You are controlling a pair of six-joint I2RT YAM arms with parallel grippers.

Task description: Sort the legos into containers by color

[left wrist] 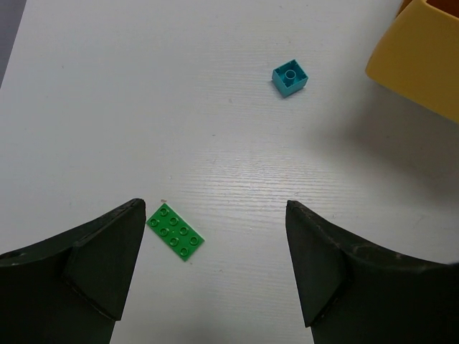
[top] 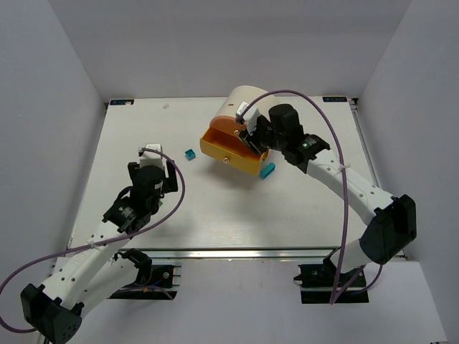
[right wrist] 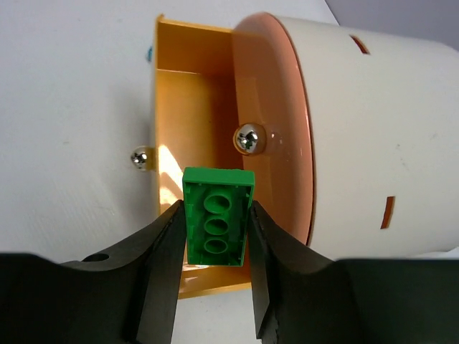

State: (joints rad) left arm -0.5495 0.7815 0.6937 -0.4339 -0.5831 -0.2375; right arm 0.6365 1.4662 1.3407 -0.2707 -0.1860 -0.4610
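Observation:
My right gripper [right wrist: 215, 206] is shut on a dark green brick [right wrist: 217, 188], underside toward the camera, held over the pulled-out yellow drawer [right wrist: 190, 100] of the cream drum [right wrist: 373, 136]. In the top view this gripper [top: 250, 135] sits above the drawer [top: 224, 153]. My left gripper [left wrist: 215, 209] is open and empty, well above the table [top: 166, 176]. A flat green plate [left wrist: 175, 231] shows between its fingers, next to the left one. A teal brick [left wrist: 290, 77] lies farther ahead and shows in the top view [top: 190, 154]. A second teal brick [top: 267, 170] lies by the drawer's right corner.
The drum [top: 247, 97] lies on its side at the back middle. Its peach drawer front [right wrist: 276, 107] with a round knob [right wrist: 249, 137] is shut beside the open drawer. The yellow drawer's corner [left wrist: 423, 57] shows at the left wrist view's upper right. White walls surround the table.

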